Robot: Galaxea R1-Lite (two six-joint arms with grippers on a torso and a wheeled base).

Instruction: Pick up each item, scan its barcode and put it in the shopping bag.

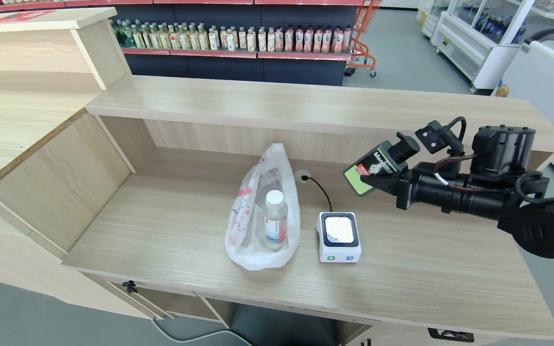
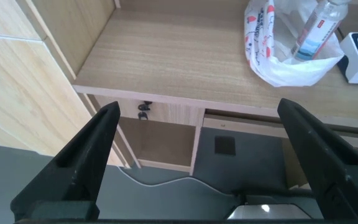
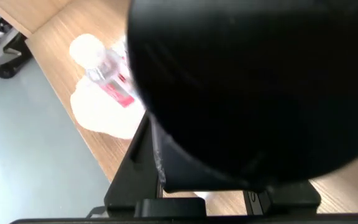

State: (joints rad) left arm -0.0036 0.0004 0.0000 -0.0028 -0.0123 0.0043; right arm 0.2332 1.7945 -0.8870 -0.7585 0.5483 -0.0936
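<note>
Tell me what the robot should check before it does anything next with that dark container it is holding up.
1. Grip: right gripper is shut on the black container. Ok.
2. Scanner window faces up, with nothing on it. Ok.
3. Container above the scanner: not ok, it is held high and off to the scanner's right.
4. Barcode turned toward the scanner: cannot tell.
5. Shopping bag mouth is open, with one bottle standing inside. Ok, there looks to be room.
6. Left gripper is out of the way, open and raised in front of the counter. Ok.
</note>
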